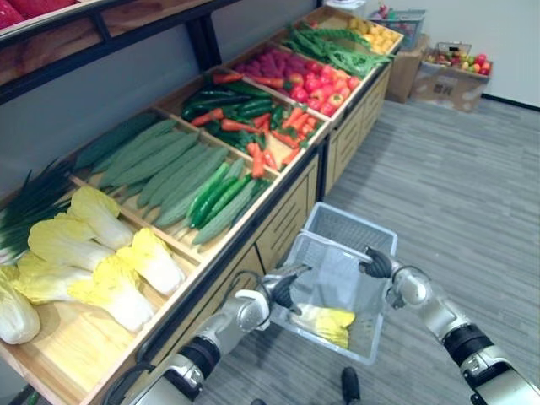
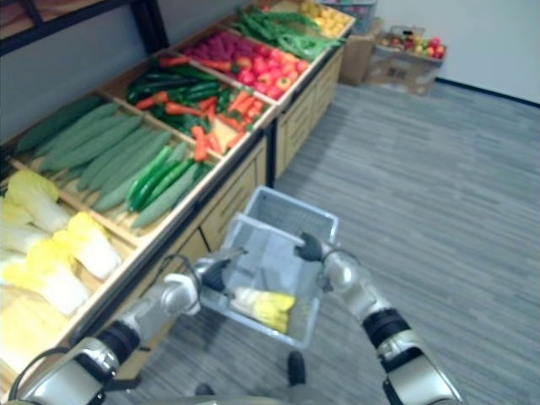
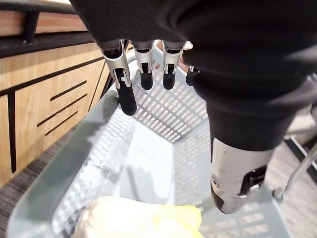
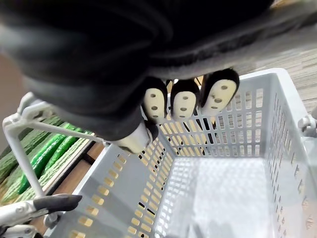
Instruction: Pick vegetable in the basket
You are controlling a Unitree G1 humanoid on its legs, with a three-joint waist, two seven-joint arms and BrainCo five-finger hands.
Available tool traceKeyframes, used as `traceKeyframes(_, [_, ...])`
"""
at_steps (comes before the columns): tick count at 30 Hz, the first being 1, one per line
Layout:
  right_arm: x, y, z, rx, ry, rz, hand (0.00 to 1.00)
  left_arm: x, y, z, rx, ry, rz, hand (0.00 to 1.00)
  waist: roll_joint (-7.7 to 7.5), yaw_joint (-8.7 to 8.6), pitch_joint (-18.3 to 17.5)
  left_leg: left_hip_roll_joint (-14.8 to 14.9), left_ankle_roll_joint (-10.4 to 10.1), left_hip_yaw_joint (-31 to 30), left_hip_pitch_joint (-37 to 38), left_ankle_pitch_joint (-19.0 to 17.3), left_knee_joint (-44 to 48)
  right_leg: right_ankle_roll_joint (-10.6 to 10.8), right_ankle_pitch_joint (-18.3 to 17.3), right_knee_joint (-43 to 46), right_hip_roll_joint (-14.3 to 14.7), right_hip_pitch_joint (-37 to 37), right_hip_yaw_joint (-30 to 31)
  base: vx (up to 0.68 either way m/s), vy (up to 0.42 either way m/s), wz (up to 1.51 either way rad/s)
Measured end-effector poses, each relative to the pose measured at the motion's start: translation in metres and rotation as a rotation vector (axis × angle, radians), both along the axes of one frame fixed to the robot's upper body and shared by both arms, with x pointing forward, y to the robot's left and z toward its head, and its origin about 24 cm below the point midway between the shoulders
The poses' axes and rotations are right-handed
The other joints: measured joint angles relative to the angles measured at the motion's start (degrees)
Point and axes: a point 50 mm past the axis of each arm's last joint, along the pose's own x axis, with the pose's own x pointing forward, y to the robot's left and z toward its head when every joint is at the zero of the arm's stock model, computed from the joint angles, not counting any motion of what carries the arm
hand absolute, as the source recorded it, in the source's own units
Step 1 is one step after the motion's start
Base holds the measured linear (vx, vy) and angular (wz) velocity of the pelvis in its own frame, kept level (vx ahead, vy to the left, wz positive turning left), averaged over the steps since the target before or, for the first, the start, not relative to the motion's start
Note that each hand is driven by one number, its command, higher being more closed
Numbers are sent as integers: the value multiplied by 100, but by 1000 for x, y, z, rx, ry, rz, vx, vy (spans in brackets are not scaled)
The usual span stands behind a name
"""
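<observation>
left wrist view: cabbage (image 3: 138,218) lies in the basket (image 3: 44,183) below the straight-fingered left hand (image 1: 280,291); right hand (image 1: 377,263) grips the handle.

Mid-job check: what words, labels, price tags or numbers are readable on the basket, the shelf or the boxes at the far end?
Basket: no text or label.
Wooden produce shelf: no price tags or signs.
Cardboard boxes at the far end: any print is too small to read.
Nothing is readable in any view.
</observation>
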Motion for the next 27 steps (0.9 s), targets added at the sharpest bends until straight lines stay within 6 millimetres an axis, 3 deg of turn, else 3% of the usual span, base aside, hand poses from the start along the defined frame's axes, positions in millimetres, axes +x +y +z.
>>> traceKeyframes(4, [-7, -28, -11, 39, 44, -151, 100, 1, 11, 29, -295, -25, 149, 0, 37, -8, 45, -41, 15, -356, -60, 26, 0, 41, -65, 0, -38, 121, -310, -1, -15, 41])
traceKeyframes(7, [-35, -63, -41, 92, 153, -384, 100, -14, 25, 49, -633, -9, 272, 0, 39, -7, 42, -87, 39, -882, -117, 55, 3, 82, -218, 0, -124, 369, -794, 22, -9, 71])
traceKeyframes(12, [-74, -84, -75, 101, 278, -559, 100, -44, 41, 54, -854, 50, 335, 0, 52, 10, 25, -194, 63, -1392, -277, 71, 11, 125, -311, 1, -233, 520, -1267, 35, 15, 58])
traceKeyframes(17, [-123, -98, -110, 150, 415, -783, 100, -62, 62, 61, -907, 7, 404, 0, 35, 32, -9, -314, 119, -1891, -323, 110, 18, 184, -452, 6, -340, 760, -1769, 47, 22, 51])
traceKeyframes(20, [-142, -102, -120, 174, 439, -883, 100, -66, 78, 65, -968, -80, 529, 0, 12, 55, -89, -341, 142, -2082, -411, 128, 27, 190, -495, 6, -350, 784, -1964, 33, 7, 36])
traceKeyframes(24, [-174, -99, -137, 209, 505, -1012, 100, -74, 106, 56, -944, -263, 857, 0, -46, 187, -305, -356, 144, -2253, -480, 130, 22, 182, -573, 4, -348, 826, -2147, 31, -2, 22])
traceKeyframes(26, [-185, -92, -145, 230, 528, -1072, 100, -87, 133, 38, -789, -354, 1137, 0, -57, 184, -388, -363, 146, -2344, -481, 131, 16, 179, -603, 4, -346, 889, -2262, 38, -8, 21])
traceKeyframes(27, [-189, -90, -146, 237, 534, -1084, 100, -91, 139, 34, -761, -363, 1199, 0, -61, 188, -400, -364, 146, -2351, -474, 132, 16, 181, -609, 4, -346, 903, -2270, 32, -5, 13])
